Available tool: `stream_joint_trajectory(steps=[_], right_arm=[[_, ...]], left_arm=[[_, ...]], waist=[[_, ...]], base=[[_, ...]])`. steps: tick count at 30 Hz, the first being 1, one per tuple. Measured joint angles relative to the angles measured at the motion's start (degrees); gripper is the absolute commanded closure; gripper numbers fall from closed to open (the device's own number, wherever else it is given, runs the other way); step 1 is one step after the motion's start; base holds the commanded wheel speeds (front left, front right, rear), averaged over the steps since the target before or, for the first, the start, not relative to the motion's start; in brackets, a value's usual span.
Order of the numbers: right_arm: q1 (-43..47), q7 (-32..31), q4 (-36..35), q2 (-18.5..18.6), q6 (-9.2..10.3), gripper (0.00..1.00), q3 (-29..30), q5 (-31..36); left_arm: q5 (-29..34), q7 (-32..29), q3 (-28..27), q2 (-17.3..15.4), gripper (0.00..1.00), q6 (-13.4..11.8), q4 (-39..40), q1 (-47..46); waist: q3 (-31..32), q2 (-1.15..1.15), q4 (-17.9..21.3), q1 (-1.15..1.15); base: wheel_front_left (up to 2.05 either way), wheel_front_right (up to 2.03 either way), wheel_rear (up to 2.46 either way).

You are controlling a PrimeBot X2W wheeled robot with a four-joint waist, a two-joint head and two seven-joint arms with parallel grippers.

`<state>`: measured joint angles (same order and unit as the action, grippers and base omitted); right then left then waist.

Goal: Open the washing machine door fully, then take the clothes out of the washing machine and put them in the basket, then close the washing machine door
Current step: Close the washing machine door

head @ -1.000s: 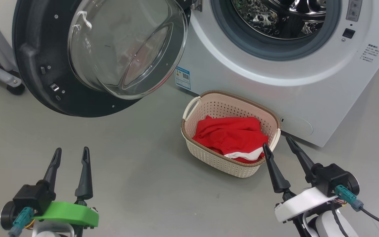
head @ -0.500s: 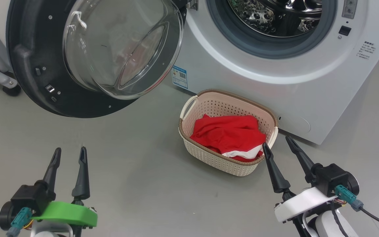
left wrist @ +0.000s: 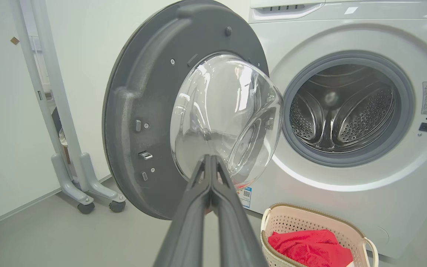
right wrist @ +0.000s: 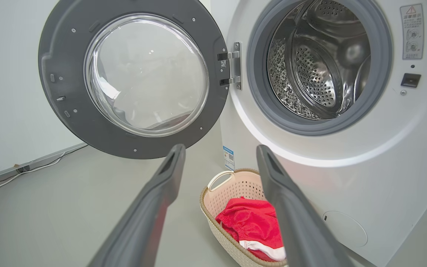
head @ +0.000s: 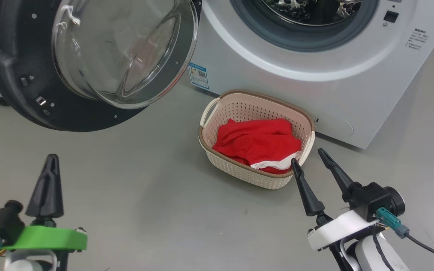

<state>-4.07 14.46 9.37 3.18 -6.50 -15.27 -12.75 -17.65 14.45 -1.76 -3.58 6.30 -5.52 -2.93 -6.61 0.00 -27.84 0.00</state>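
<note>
Your clothes (head: 258, 145), red with a white-trimmed edge, lie in the basket (head: 239, 171). It sits on the floor (head: 145, 195) right in front of the washing machine (head: 315, 86), below its drum opening (right wrist: 321, 63). The washing machine door (head: 100, 56) stands swung wide, hinged at the left of that opening. Your left gripper (head: 52, 158) hangs well out from the machine, under the door, fingers pressed together on nothing. Your right gripper (head: 307, 156) hovers near the machine's front, jaws spread, empty.
</note>
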Motion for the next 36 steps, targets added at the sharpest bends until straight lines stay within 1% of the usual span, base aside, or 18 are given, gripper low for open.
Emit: stream_joint_trajectory(steps=[4,5,10,12,17,19,21,24,26,28,30,33,36], right_arm=[[-0.6,-0.34,-1.24,0.31,0.01,0.0,-0.41,1.08],[-0.96,-0.93,-1.64,0.55,0.01,0.0,-0.58,1.65],[-2.03,-2.15,-3.08,1.93,0.03,0.0,-0.57,2.49],[-2.69,-2.67,-3.54,2.44,0.03,0.0,-0.56,2.81],[-4.74,-3.6,-5.01,2.76,0.03,0.0,-1.1,3.88],[-5.5,-3.74,-5.83,2.99,0.03,0.0,-1.08,4.43],[-6.12,-4.16,-6.33,3.52,0.04,0.0,-1.0,4.9],[-6.7,-4.6,-6.71,4.0,0.04,0.0,-1.11,5.21],[-7.19,-4.68,-7.0,4.1,0.04,0.0,-1.21,5.33],[-7.78,-4.68,-7.04,4.09,0.03,0.0,-1.65,5.33],[-8.44,-4.92,-7.03,3.99,0.03,0.0,-2.22,5.33],[-9.25,-4.92,-7.05,3.81,0.02,0.0,-2.91,5.33],[-9.64,-4.91,-7.03,3.69,0.02,0.0,-3.54,5.33]], left_arm=[[-1.09,0.0,-3.02,-2.04,1.0,0.03,1.78,-0.51],[-1.69,0.0,-4.5,-3.68,1.0,0.04,2.57,-1.54],[-4.16,-0.32,-9.12,-8.34,1.0,0.12,5.42,-7.73],[-5.38,-1.02,-11.5,-10.93,1.0,0.12,5.87,-10.48],[-6.71,-4.05,-17.75,-19.26,1.0,0.13,4.76,-14.21],[-8.08,-5.38,-20.0,-21.89,1.0,0.32,3.93,-15.64],[-11.1,-6.91,-22.48,-23.15,1.0,0.33,2.46,-18.13],[-16.44,-9.67,-26.01,-23.99,1.0,0.33,-1.14,-22.15],[-18.84,-11.28,-27.96,-24.86,1.0,0.27,-4.14,-24.6],[-20.73,-13.06,-30.0,-25.96,1.0,-0.52,-7.69,-27.08],[-22.56,-15.05,-31.89,-26.81,1.0,-1.82,-11.11,-29.03],[-23.81,-18.33,-34.19,-28.06,1.0,-4.44,-16.89,-30.28],[-26.07,-20.98,-36.95,-28.33,1.0,-7.05,-21.8,-31.59]], waist=[[-1.86,0.0,0.64,0.0],[-2.95,0.0,0.99,0.0],[-6.07,0.0,1.78,0.0],[-7.41,0.0,2.08,0.0],[-10.75,0.0,3.05,0.0],[-12.0,0.0,3.58,0.0],[-13.22,0.0,4.15,0.0],[-14.92,0.0,5.07,0.0],[-15.97,0.0,5.69,0.0],[-16.9,0.0,6.34,0.0],[-17.56,0.0,7.17,0.0],[-18.32,0.0,8.49,0.0],[-18.86,0.0,9.79,0.0]], base=[[0.0,0.0,0.0],[0.0,0.0,0.0],[0.0,0.0,0.0],[0.0,0.0,0.0],[0.0,0.0,0.0],[0.0,0.0,0.0],[0.0,0.0,0.0],[0.0,0.0,0.0],[0.0,0.0,0.0],[0.0,0.0,0.0],[0.0,0.0,0.0],[0.0,0.0,0.0],[0.0,0.0,0.0]])
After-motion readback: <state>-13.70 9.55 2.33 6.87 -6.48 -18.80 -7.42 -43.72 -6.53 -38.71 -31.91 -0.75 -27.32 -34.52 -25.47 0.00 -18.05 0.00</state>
